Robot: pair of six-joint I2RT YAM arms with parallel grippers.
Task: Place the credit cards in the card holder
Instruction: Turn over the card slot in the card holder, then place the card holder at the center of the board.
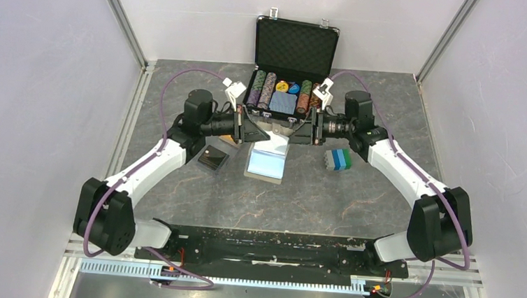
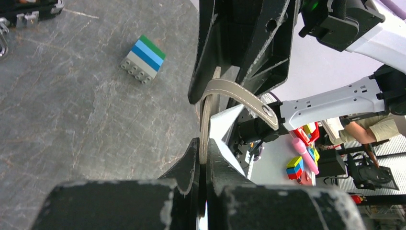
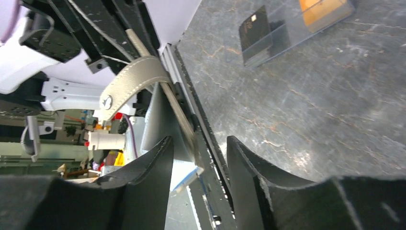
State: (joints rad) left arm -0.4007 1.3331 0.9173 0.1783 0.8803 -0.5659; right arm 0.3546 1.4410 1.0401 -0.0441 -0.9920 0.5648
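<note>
The khaki-grey card holder (image 1: 265, 164) is held up open over the table's middle, light blue lining up, its far flap between both grippers. My left gripper (image 1: 260, 131) is shut on the flap's edge (image 2: 206, 129); the snap strap (image 2: 239, 93) curls above my fingers. My right gripper (image 1: 291, 132) is open, its jaws on either side of the flap's other edge (image 3: 179, 120) without pinching it; the strap also shows in the right wrist view (image 3: 134, 81). The black credit card (image 1: 212, 159) lies left of the holder. An orange card (image 3: 321, 9) lies beside the black one (image 3: 253, 31) in a clear tray.
An open black poker chip case (image 1: 291, 60) with chips and a blue deck stands just behind the grippers. A stack of blue, green and grey toy bricks (image 1: 338, 158) sits right of the holder, also in the left wrist view (image 2: 143, 58).
</note>
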